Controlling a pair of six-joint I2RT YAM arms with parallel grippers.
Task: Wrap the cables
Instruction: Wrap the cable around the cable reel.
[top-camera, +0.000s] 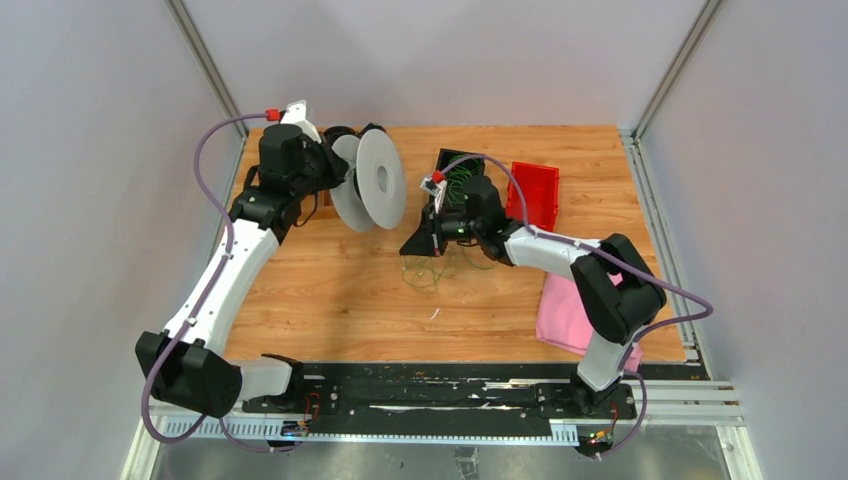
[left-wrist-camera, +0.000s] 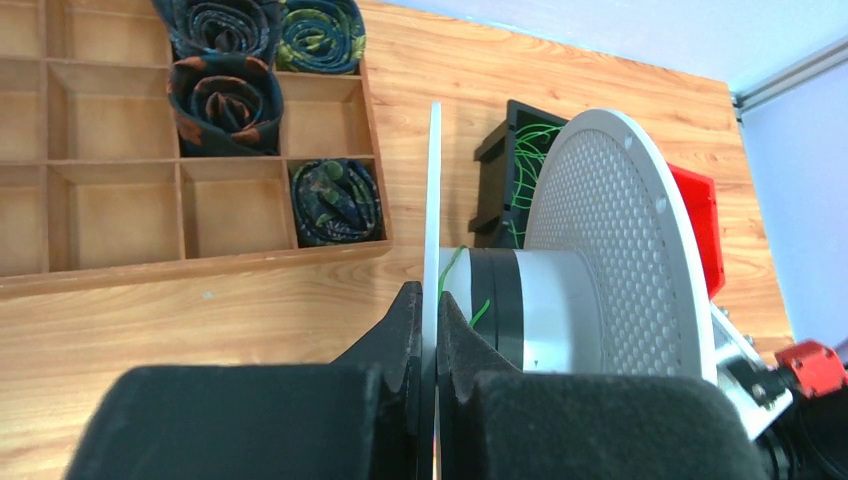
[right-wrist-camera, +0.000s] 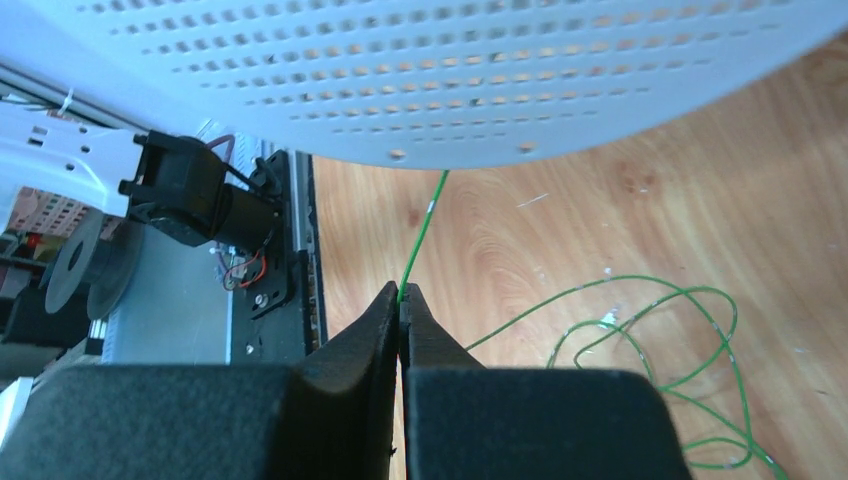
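Observation:
A grey spool (top-camera: 380, 178) with two round flanges is held up in the air on edge at the back left. My left gripper (left-wrist-camera: 428, 300) is shut on its thin near flange (left-wrist-camera: 434, 180); a little green cable lies on the hub (left-wrist-camera: 545, 300). My right gripper (right-wrist-camera: 402, 297) is shut on one thin green cable (right-wrist-camera: 425, 225) that runs up behind the perforated flange (right-wrist-camera: 420, 70). From above, the right gripper (top-camera: 425, 240) sits just right of the spool. Loose loops of cable (top-camera: 430, 272) lie on the wood below it. More green cables (top-camera: 462, 178) fill a black bin (top-camera: 445, 158).
A red bin (top-camera: 535, 190) stands right of the black one, and a pink cloth (top-camera: 565, 310) lies at the front right. A wooden divider tray (left-wrist-camera: 180, 160) with rolled dark ties (left-wrist-camera: 335, 200) sits left of the spool. Metal frame posts ring the table.

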